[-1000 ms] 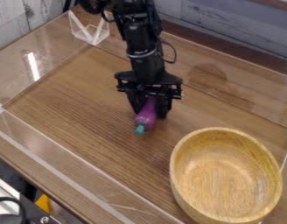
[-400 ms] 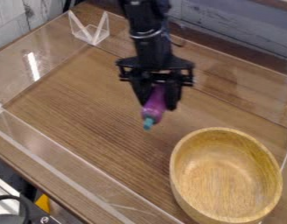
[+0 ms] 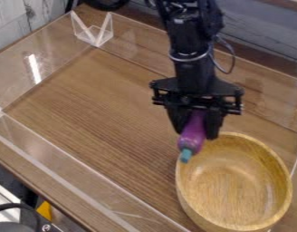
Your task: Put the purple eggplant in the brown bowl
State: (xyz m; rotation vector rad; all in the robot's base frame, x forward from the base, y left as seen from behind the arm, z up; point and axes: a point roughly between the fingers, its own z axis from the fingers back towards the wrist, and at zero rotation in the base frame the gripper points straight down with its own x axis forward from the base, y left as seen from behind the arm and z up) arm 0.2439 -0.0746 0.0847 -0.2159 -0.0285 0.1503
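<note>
I'm holding the purple eggplant (image 3: 191, 139) pinched in the pincer (image 3: 197, 124), hanging just below it over the near rim of the brown bowl (image 3: 234, 186); lowering and releasing are remaining

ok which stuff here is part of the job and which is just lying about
Part of the job:
- eggplant, held in the shut gripper at the bowl's near rim
- bowl, nothing in it yet

Just lying about:
- clear stand at the back left
- clear wall round the table
</note>
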